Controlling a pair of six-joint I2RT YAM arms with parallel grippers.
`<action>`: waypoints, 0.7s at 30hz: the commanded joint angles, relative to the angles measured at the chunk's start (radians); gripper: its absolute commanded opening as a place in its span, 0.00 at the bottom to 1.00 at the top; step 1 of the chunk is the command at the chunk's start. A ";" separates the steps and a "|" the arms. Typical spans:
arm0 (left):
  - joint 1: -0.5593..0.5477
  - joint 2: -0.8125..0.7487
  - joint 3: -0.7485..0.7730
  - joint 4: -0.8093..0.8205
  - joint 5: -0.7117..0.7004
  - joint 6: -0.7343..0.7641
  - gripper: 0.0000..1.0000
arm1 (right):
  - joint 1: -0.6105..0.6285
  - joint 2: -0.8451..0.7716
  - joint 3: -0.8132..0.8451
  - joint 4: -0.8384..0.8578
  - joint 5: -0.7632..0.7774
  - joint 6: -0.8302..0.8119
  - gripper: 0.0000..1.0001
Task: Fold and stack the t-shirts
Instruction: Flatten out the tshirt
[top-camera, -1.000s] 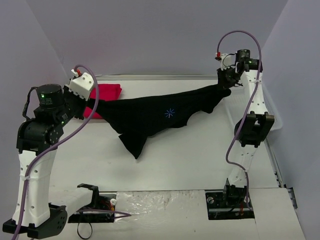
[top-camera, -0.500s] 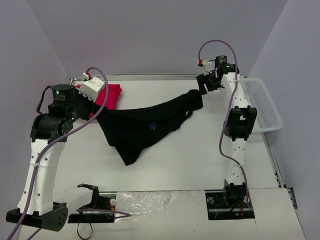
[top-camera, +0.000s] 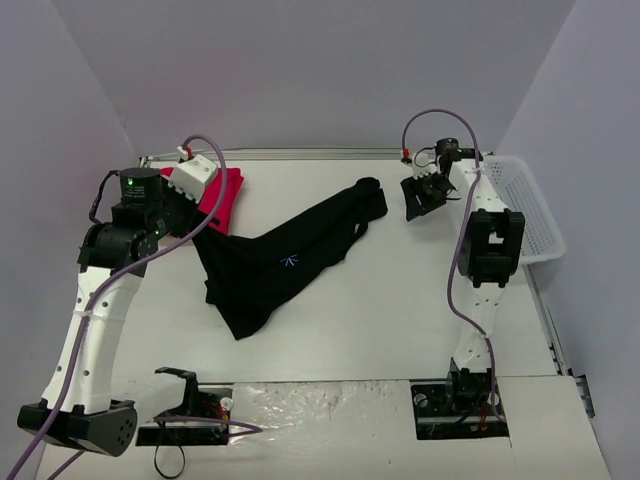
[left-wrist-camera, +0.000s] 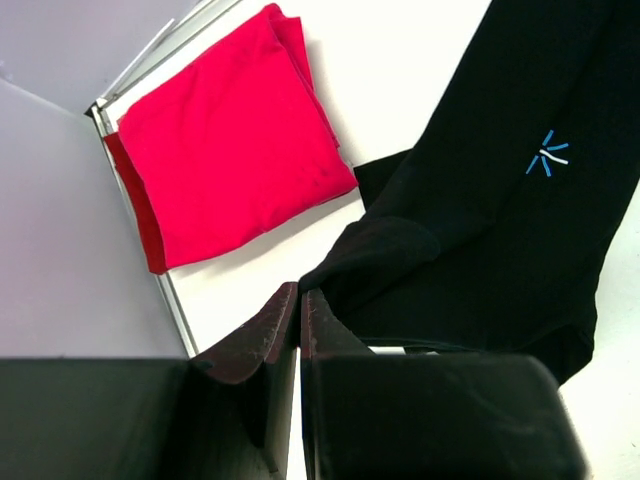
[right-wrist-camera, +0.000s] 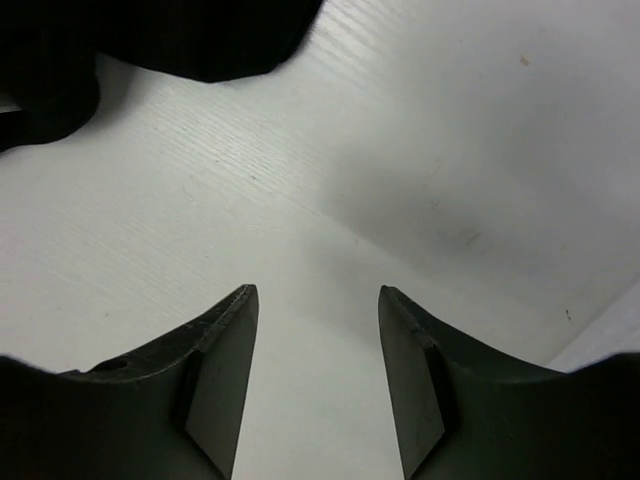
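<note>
The black t-shirt (top-camera: 285, 262) lies stretched slantwise across the table, its blue starburst facing up. My left gripper (top-camera: 200, 226) is shut on its left corner; in the left wrist view the fingertips (left-wrist-camera: 298, 300) pinch a bunch of black cloth (left-wrist-camera: 480, 240). The red t-shirt (top-camera: 222, 190) lies folded at the back left, right behind that gripper, and fills the upper left of the left wrist view (left-wrist-camera: 230, 140). My right gripper (top-camera: 418, 200) hovers open and empty just right of the black shirt's far end (top-camera: 368, 195). Bare table shows between its fingers (right-wrist-camera: 318, 295), with black cloth (right-wrist-camera: 150, 40) at the top left.
A white mesh basket (top-camera: 530, 210) stands along the table's right edge, behind the right arm. The back wall and the table's raised rim (top-camera: 300, 153) close off the far side. Both arm bases sit at the near edge.
The right gripper opened and let go of the black shirt, whose right end dropped onto the table. The left arm swung rightward, still holding its corner, so the shirt now lies slack.
</note>
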 joint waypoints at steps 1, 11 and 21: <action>0.005 -0.028 -0.007 0.054 0.017 -0.021 0.02 | 0.028 -0.054 0.008 -0.045 -0.139 -0.046 0.47; 0.016 -0.073 -0.136 0.109 0.034 -0.038 0.02 | 0.126 0.078 0.209 -0.066 -0.266 -0.014 0.47; 0.065 -0.063 -0.165 0.124 0.049 -0.044 0.02 | 0.200 0.238 0.344 -0.066 -0.225 0.000 0.47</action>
